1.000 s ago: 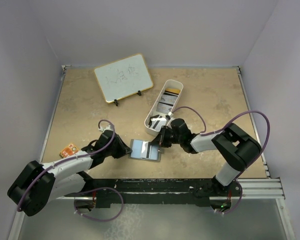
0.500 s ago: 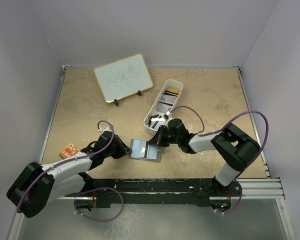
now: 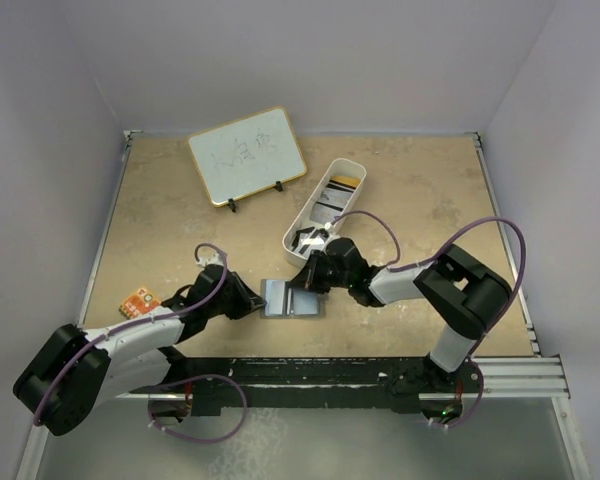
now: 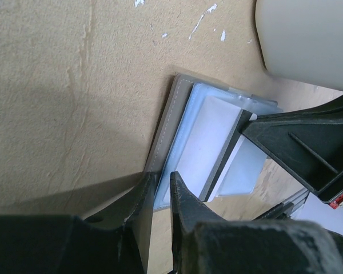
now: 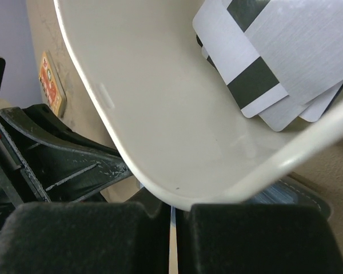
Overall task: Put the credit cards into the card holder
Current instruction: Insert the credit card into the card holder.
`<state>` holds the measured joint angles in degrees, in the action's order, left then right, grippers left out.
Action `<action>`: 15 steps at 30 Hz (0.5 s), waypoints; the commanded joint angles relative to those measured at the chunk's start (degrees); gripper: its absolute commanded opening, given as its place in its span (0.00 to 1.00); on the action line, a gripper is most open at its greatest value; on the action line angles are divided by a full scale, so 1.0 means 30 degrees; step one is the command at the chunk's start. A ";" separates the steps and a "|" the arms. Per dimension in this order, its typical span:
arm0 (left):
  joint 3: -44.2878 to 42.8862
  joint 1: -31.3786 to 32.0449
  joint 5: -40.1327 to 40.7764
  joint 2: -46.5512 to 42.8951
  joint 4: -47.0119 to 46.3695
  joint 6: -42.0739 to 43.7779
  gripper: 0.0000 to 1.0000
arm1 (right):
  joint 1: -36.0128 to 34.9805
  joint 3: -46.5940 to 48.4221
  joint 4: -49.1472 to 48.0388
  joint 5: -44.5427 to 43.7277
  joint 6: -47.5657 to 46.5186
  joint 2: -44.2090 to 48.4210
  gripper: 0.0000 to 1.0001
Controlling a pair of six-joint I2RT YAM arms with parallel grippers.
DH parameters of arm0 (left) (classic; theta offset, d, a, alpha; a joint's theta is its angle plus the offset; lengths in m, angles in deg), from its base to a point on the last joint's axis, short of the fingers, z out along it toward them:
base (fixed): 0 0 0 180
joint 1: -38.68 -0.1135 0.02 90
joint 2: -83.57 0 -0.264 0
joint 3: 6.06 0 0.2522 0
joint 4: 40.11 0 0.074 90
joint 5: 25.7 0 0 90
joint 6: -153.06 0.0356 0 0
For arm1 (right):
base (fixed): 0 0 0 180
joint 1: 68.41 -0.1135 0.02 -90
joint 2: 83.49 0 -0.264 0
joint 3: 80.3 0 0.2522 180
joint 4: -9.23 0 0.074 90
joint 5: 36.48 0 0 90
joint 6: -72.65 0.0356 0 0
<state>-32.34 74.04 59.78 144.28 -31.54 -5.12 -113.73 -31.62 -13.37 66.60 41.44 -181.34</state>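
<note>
Open card holder (image 3: 285, 298) lies on worktop (image 3: 420, 190) near front edge, centre, betw. the two arms, light-blue inside up. L tool (image 4: 160, 191) is nipped shut on the holder's grey rim. R tool (image 3: 312, 275) is clamped tight on a white-grey card (image 4: 214, 137). Card is tilted, lower edge against the holder's blue inside; in a pocket or not, can't tell. R wrist view shows only a thin pale sliver betw. the pads. Just behind R tool sits white tray (image 3: 318, 222) w/ more cards (image 5: 263, 63), grey w/ dark stripes, + a yellow one (image 3: 346, 183) at its far end. Far left stands a whiteboard (image 3: 247, 155). Orange patterned board (image 3: 135, 300) lies by L arm, well apart from holder.
</note>
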 commanded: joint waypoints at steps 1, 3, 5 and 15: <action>0.0365 -0.0008 -0.0688 -0.0246 -0.0474 -0.0471 0.14 | -0.0539 0.0648 -0.0310 -0.0926 0.0249 -0.0222 0.00; 0.0363 -0.0013 -0.0744 -0.0240 -0.0593 -0.0423 0.14 | -0.0736 0.0807 -0.0400 -0.0933 0.0310 -0.0389 0.00; 0.0363 -0.0007 -0.0770 -0.0191 -0.0654 -0.0368 0.14 | -0.0825 0.0891 -0.0352 -0.0904 0.0215 -0.0395 0.00; -0.1646 -0.0022 0.1337 -0.1714 0.3677 0.0724 0.38 | -0.0821 0.3627 1.0815 -0.1730 -0.6012 0.4785 0.55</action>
<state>-33.34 74.06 59.59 141.81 -27.43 -4.86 -115.85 -26.57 3.46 64.44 34.40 -174.80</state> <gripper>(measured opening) 0.304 0.489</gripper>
